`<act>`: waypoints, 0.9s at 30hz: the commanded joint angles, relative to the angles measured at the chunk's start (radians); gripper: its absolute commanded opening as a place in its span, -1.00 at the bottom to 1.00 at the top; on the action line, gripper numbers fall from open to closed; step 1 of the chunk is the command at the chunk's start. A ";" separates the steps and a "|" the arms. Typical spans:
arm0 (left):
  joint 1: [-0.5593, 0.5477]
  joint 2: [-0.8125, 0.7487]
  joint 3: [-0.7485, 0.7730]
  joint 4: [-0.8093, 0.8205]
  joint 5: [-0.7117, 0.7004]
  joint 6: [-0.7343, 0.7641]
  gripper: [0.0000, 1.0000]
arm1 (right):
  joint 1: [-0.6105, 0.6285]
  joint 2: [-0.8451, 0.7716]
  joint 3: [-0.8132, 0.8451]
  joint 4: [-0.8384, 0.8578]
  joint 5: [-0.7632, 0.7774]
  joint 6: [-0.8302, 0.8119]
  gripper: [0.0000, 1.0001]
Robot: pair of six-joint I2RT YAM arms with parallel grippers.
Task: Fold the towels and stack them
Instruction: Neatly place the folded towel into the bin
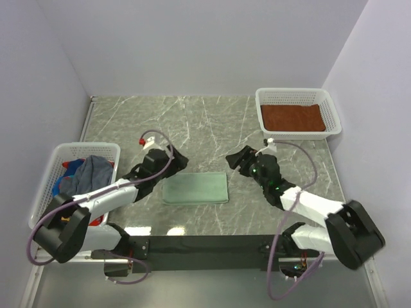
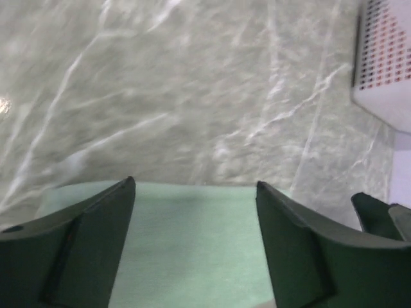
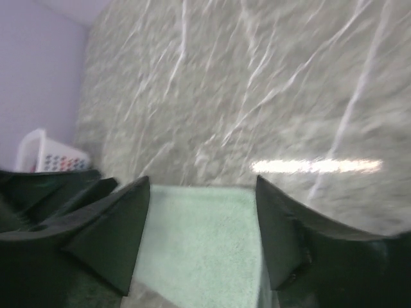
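Green towel [image 1: 196,188] lies folded flat on the table [image 1: 192,122], centre of the top view. Left gripper [image 1: 176,158] is just beside its upper left corner and right gripper [image 1: 237,160] just beside its upper right. Both are released, jaws spread, nothing between them, cloth below in both wrist views. Brown towel [image 1: 292,117] sits in the basket [image 1: 298,135] at upper right; dark blue towel [image 1: 93,172] is heaped in the second basket [image 1: 83,146] at left.

Risks:
- A finger snags an edge and drags the fold open.
- A pinch catches only the top layer, so the towel flops apart when lifted.
- Uneven grips skew it onto the stack.
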 commanded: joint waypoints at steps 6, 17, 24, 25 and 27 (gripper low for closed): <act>-0.270 0.012 0.304 -0.417 -0.195 0.213 0.89 | -0.087 -0.242 0.179 -0.750 0.206 -0.205 0.74; -0.689 0.395 0.648 -0.659 -0.473 0.352 0.30 | -0.270 -0.344 0.129 -0.916 0.142 -0.239 0.76; -0.768 0.602 0.800 -0.666 -0.484 0.458 0.21 | -0.291 -0.368 0.101 -0.896 0.105 -0.250 0.76; -0.768 0.616 0.815 -0.664 -0.479 0.464 0.21 | -0.293 -0.373 0.098 -0.893 0.098 -0.248 0.76; -0.769 0.651 0.826 -0.663 -0.475 0.478 0.19 | -0.296 -0.374 0.089 -0.883 0.088 -0.248 0.76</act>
